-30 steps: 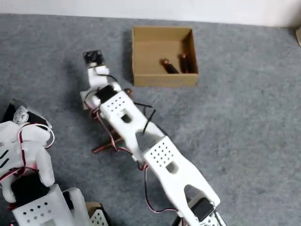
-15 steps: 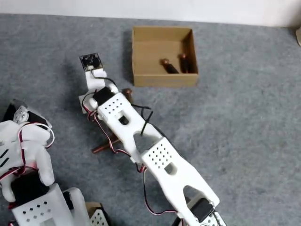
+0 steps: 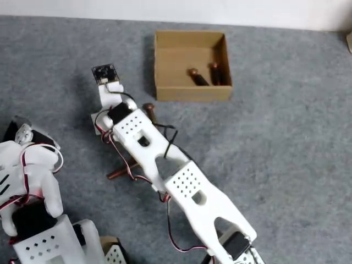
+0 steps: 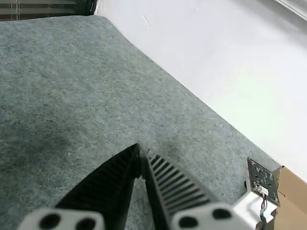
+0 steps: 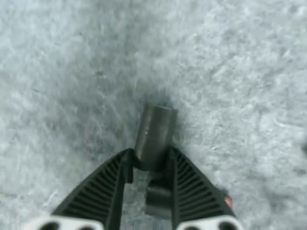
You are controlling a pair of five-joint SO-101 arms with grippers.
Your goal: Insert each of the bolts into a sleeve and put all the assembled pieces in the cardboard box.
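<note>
Floor: grey carpet (image 3: 286,165) everywhere; a white wall (image 3: 220,11) runs along the far edge
High view, change: the right arm (image 3: 165,159) has swung a little way off from the cardboard box (image 3: 187,93); a bolt (image 3: 149,110) with a brown head now shows more fully beside the arm, near the front of the box
High view, meaning: two finished pieces (image 3: 201,77) lie in the box; this bolt and more bolts (image 3: 118,173) under the arm are not in yet, so I think a good bit of the job is left
High view, left arm: the left arm (image 3: 33,181) sits folded up, well apart from the box
Left wrist view, fingers: the left gripper (image 4: 143,158) is pressed tip to tip and holds nothing; bare carpet lies past the tips; a corner of the box shows far beyond them
Right wrist view, fingers: the right gripper (image 5: 149,160) squeezes a dark sleeve (image 5: 154,129); the fingers (image 5: 110,187) are apart only as wide as the tube; the sleeve pokes out past the fingertips, down by the carpet; I cannot tell if a bolt is inside it
</note>
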